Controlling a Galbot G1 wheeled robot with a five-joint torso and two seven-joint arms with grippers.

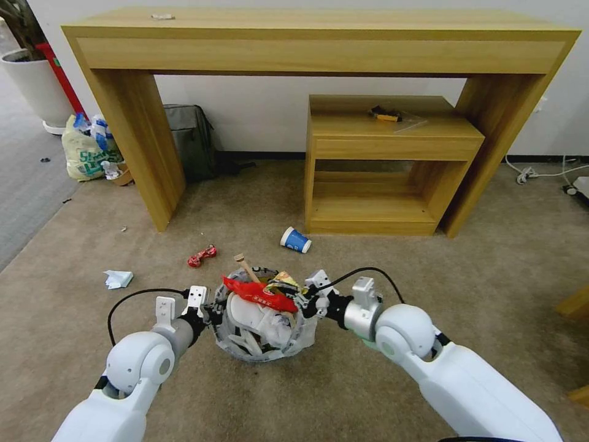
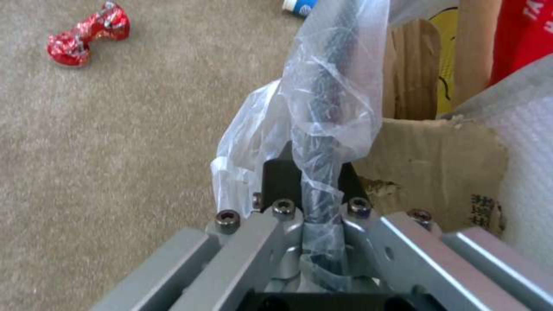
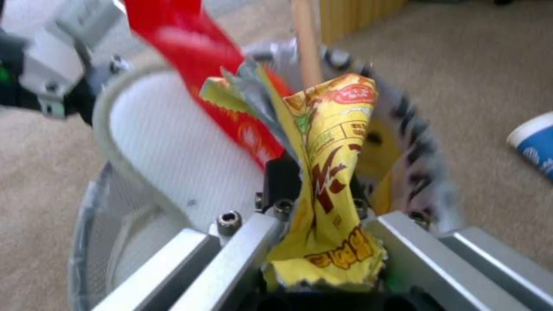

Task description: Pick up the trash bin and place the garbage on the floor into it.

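Observation:
The black trash bin (image 1: 264, 347) with its crinkly liner sits between my two arms, stuffed with a white slipper (image 1: 248, 313), a long red wrapper (image 1: 261, 296), a wooden stick (image 1: 245, 265) and cardboard (image 2: 438, 164). My left gripper (image 1: 211, 313) is shut on the bin's bag-covered rim (image 2: 322, 108), seen close in the left wrist view (image 2: 314, 172). My right gripper (image 1: 305, 302) (image 3: 314, 172) is shut on a yellow wrapper (image 3: 331, 142) over the bin's opening. On the floor (image 1: 380, 288) lie a blue cup (image 1: 296, 239), a red wrapper (image 1: 202, 256) and crumpled paper (image 1: 118, 279).
A tall wooden desk (image 1: 319, 43) spans the back, with a low shelf unit (image 1: 380, 166) under it. A tied shopping bag (image 1: 86, 153), a grey backpack (image 1: 191, 138) and a white planter (image 1: 34, 86) stand at the left. Cables (image 1: 540, 172) run along the right wall.

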